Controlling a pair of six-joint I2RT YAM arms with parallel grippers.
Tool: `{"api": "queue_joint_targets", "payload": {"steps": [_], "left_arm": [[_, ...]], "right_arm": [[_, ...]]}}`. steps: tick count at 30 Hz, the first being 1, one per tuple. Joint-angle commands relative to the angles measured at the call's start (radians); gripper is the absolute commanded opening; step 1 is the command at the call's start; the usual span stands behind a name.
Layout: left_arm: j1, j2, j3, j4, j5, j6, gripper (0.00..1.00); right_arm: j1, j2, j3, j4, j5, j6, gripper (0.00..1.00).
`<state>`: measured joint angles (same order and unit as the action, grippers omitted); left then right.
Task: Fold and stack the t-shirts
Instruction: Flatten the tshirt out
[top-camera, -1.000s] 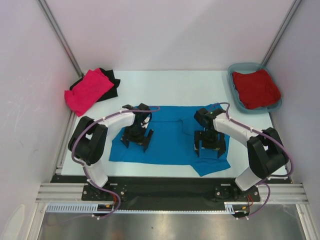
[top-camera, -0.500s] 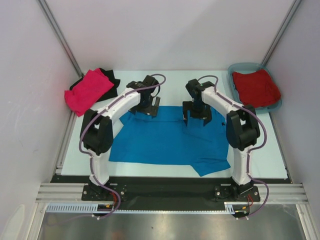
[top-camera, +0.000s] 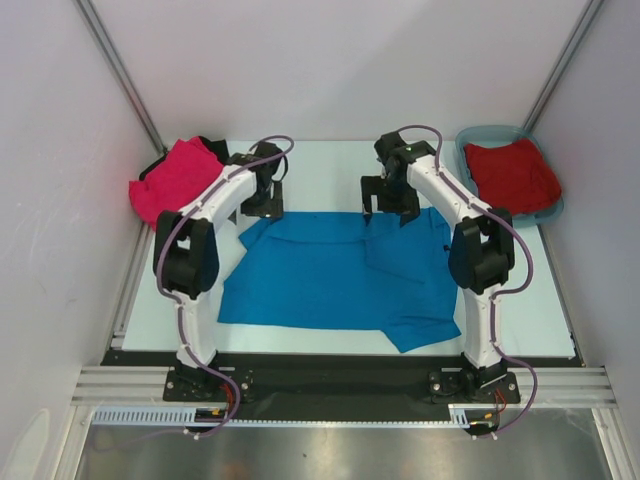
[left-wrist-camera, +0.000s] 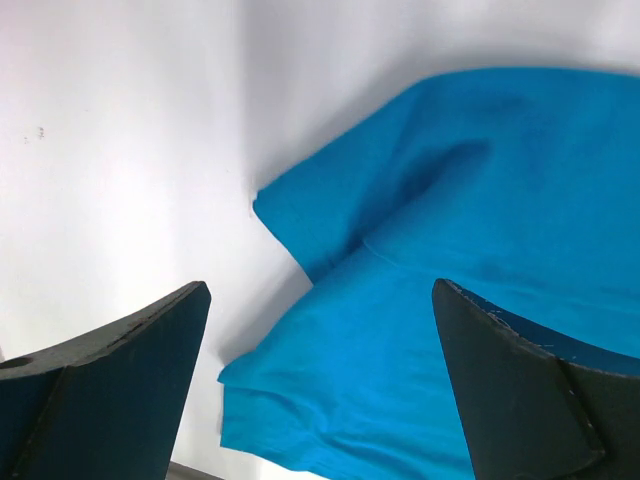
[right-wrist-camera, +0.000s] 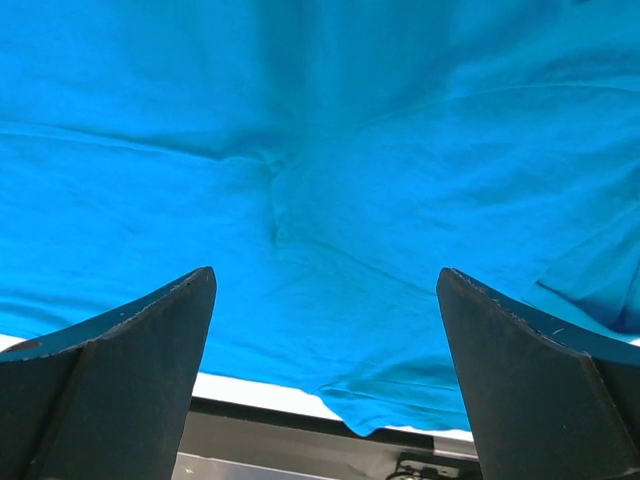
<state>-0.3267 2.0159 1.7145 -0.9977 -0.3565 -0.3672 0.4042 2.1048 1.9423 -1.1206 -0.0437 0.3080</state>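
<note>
"How do the two hands stand?"

"Both are spread as wide as they go, and neither holds anything. The left hand (top-camera: 262, 210) hangs over the far left corner of the blue t-shirt (top-camera: 330, 275), by its sleeve. The right hand (top-camera: 387, 212) hangs over the shirt's far edge, right of the middle. No fingertip brushes the cloth."

"And the shirt itself?"

"It is bright blue, spread flat and lightly creased on the white table (top-camera: 320, 165) between the arms, with one sleeve poking out at the near right. The pink t-shirt (top-camera: 175, 180) lies bunched at the far left on the black t-shirt (top-camera: 226, 186). The dark red t-shirt (top-camera: 512, 175) sits crumpled in the teal tub (top-camera: 470, 140) at the far right."
</note>
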Motion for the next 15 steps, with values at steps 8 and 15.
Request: {"api": "queue_joint_targets", "payload": {"steps": [8,15], "left_arm": [[0.089,0.099,0.074,0.03,0.079,-0.058,1.0],[0.138,0.127,0.073,0.047,0.109,-0.065,0.99]], "right_arm": [[-0.024,-0.035,0.05,-0.064,-0.044,-0.041,0.99],[-0.031,-0.051,0.047,-0.071,-0.058,-0.041,0.99]]}}
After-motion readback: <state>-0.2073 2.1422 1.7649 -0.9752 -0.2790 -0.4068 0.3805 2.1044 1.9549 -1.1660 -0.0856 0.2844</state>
